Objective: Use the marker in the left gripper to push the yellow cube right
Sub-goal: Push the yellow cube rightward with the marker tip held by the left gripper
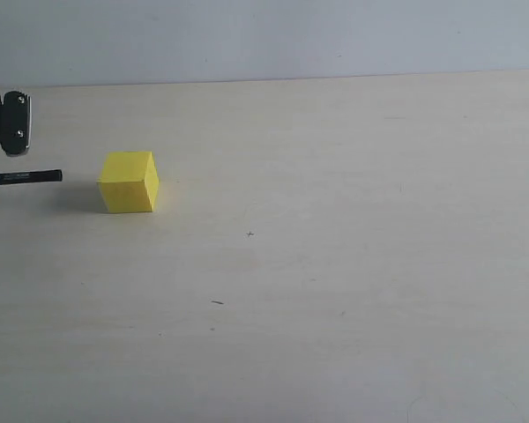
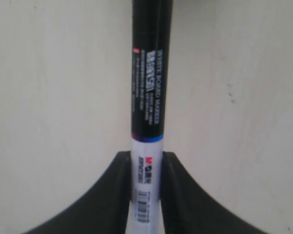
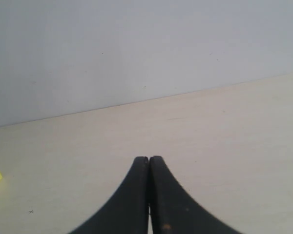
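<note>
Pale table (image 1: 335,308); left pincer (image 2: 146,158) holds marker (image 1: 31,177) level, seemingly short of yellow cube (image 1: 129,181).

A pale wooden table (image 1: 353,264) meets a plain grey-white wall (image 1: 264,35).

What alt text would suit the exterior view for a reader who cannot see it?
A small yellow cube sits on a pale table, left of centre. At the view's left edge, the left claw holds a marker level, its black end pointing at the cube with a gap between them.
</note>
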